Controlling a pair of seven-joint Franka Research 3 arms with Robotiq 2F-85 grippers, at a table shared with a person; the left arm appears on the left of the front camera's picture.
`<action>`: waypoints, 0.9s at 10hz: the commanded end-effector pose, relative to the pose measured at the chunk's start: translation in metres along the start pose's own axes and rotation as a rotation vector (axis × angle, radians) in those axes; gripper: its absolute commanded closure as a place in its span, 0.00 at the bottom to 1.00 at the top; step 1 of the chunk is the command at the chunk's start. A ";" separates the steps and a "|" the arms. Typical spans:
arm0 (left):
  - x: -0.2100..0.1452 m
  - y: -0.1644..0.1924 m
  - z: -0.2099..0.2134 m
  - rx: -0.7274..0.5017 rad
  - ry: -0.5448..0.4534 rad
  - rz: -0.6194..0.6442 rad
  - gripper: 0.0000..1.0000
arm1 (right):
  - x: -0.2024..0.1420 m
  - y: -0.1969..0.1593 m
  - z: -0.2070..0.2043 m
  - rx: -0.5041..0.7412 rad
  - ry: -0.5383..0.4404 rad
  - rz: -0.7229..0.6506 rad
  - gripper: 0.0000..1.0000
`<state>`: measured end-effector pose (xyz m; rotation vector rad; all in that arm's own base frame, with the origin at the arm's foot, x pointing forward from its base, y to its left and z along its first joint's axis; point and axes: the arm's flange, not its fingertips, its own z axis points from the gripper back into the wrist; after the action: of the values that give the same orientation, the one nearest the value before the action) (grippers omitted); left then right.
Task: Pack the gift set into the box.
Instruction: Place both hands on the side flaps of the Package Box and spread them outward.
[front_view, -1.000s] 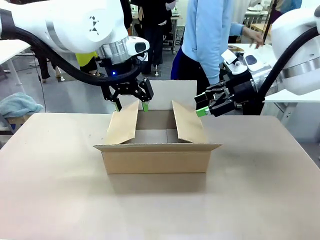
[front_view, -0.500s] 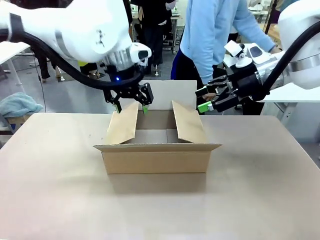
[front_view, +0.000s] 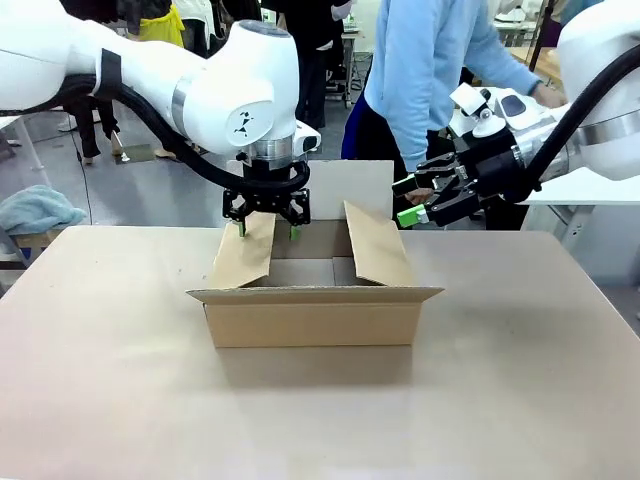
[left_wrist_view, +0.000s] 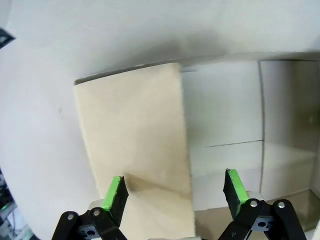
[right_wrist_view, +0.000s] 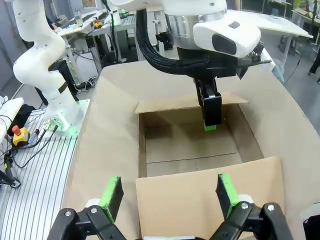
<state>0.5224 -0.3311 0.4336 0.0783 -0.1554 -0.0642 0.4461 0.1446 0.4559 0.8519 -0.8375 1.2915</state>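
Both my hands open at the box's side flaps

My left gripper (front_view: 267, 229) hangs unclenched, one finger over the left flap (front_view: 247, 250), the other over the interior. My right gripper (front_view: 405, 200), also released, hovers beside the right flap (front_view: 375, 243), likely to spread both. The box (front_view: 312, 322) sits between my hands, nothing inside.

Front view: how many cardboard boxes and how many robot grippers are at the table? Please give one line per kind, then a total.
cardboard box: 1
grippers: 2 (left gripper, right gripper)
Total: 3
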 end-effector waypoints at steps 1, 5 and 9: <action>0.003 -0.002 0.004 0.101 0.008 0.014 0.00 | -0.001 0.003 0.000 0.000 0.001 0.012 0.00; -0.004 0.018 0.022 0.117 -0.046 0.029 0.00 | -0.001 0.003 0.000 0.000 0.001 0.012 0.00; -0.011 0.069 0.044 0.145 -0.110 0.115 0.00 | -0.001 0.003 0.000 0.000 0.001 0.012 0.00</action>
<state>0.5197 -0.2795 0.4867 0.1939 -0.2389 0.0223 0.4456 0.1447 0.4550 0.8521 -0.8353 1.2912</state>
